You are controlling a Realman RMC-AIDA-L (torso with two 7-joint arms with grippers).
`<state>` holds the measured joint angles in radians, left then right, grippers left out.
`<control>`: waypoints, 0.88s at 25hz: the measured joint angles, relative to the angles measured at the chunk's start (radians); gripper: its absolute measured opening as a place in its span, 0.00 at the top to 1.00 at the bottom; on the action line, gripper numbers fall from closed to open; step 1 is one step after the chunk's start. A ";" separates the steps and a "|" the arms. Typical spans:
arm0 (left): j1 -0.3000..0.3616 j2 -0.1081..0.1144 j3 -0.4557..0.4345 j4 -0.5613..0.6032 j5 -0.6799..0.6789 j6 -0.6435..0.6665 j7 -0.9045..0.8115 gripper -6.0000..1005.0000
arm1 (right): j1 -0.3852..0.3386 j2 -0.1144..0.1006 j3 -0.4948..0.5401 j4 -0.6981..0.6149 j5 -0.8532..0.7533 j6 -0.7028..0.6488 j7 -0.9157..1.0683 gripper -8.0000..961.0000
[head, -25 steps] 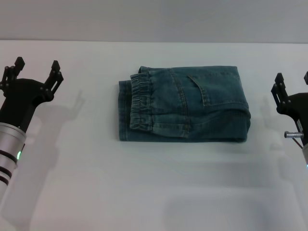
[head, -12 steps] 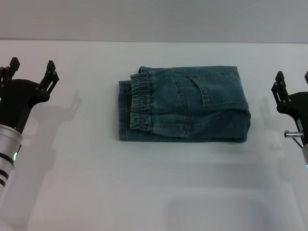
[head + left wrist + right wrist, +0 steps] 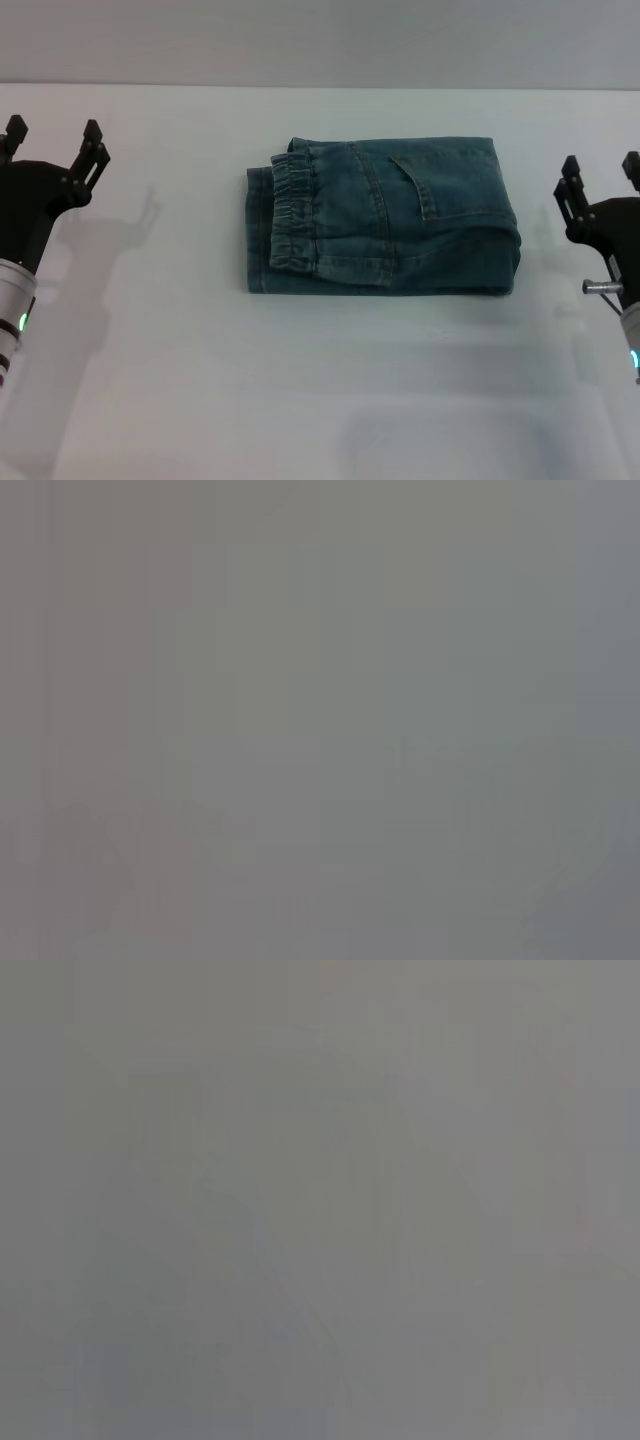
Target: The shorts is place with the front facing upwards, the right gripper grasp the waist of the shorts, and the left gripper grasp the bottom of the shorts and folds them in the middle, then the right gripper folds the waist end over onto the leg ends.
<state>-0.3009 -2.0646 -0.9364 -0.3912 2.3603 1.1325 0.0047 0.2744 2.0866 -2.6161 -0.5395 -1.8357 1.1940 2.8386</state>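
A: Left gripper [image 3: 48,140] stands at the table's [image 3: 300,400] left edge, fingers spread wide and empty; right gripper [image 3: 600,175] waits at the right edge, prongs likewise apart, gripping nothing.

B: And the shorts [image 3: 385,215]?

A: Mid-table, well apart from both claws; a compact denim rectangle, the puckered waist [image 3: 290,215] lying on top near the leg ends [image 3: 258,230] at its left side.

B: Which step is this?

A: Both folds look done, by my reading; what remains seems only to keep the arms clear, or park them.

B: Do the wrist views add anything?

A: No; each shows plain grey; only the head view shows shorts, table and claws.
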 joint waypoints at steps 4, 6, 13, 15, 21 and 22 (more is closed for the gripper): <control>-0.001 -0.001 0.001 0.000 0.000 0.000 -0.001 0.14 | 0.000 0.000 -0.022 -0.007 0.001 0.000 0.000 0.34; -0.002 -0.001 0.002 0.000 0.000 0.000 -0.002 0.14 | 0.000 0.001 -0.030 -0.011 0.001 0.000 0.000 0.34; 0.005 -0.001 0.010 -0.004 0.003 0.000 -0.002 0.14 | 0.002 0.003 -0.048 -0.021 0.002 -0.009 0.004 0.34; 0.006 -0.001 0.010 0.000 0.003 -0.002 -0.002 0.14 | 0.002 0.003 -0.049 -0.023 0.002 -0.009 0.004 0.34; 0.007 -0.002 0.010 0.001 0.004 -0.004 -0.002 0.14 | 0.002 0.003 -0.053 -0.031 0.003 -0.010 0.005 0.34; 0.007 -0.002 0.010 0.001 0.004 -0.004 -0.002 0.14 | 0.002 0.003 -0.055 -0.033 0.003 -0.010 0.005 0.34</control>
<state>-0.2942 -2.0662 -0.9264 -0.3901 2.3639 1.1283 0.0030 0.2762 2.0893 -2.6714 -0.5726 -1.8329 1.1842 2.8433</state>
